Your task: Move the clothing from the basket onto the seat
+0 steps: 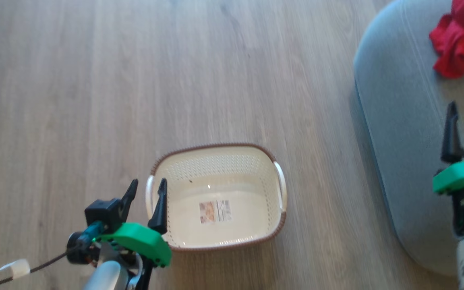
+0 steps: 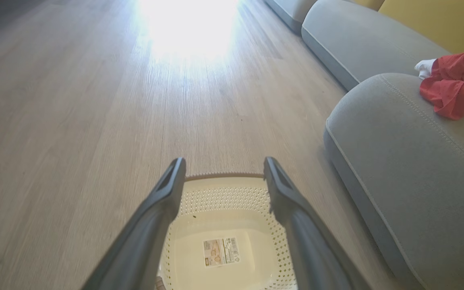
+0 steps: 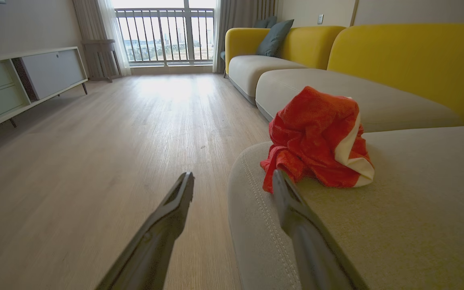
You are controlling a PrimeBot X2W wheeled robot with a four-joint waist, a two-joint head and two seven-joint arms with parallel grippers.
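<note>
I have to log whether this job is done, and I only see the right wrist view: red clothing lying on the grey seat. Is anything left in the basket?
Observer: No. The basket holds no clothing, just a label sticker on its bottom.
Operator: Where is the other arm?
Observer: The left gripper hangs by the basket's left handle, fingers apart, holding nothing.
Operator: And where does the basket stand?
Observer: On the wooden floor, to the left of the seat and apart from it.
</note>
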